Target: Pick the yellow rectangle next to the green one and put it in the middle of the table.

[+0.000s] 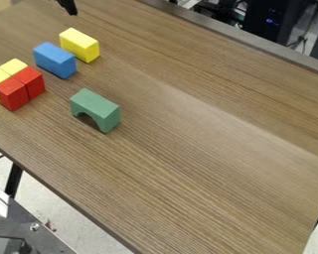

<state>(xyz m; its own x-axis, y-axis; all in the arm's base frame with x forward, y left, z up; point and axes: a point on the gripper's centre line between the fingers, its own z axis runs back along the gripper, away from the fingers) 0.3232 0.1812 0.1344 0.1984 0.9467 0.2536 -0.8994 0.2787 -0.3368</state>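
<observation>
At the top edge, left of centre, the black tip of my gripper [67,6] shows above the table. Below it and slightly right, a yellow rectangular block [79,45] lies on the wood, apart from the gripper. A green arch-shaped block [95,110] stands farther down, its arch opening facing the lower left. Between these two, toward the left, is a blue block [54,60], close beside the yellow one.
Two red blocks [20,88] and two yellow ones [5,73] form a cluster at the left edge. The brown wooden table [208,144] has its front edge running diagonally at lower left. Dark equipment [271,20] stands beyond the far edge.
</observation>
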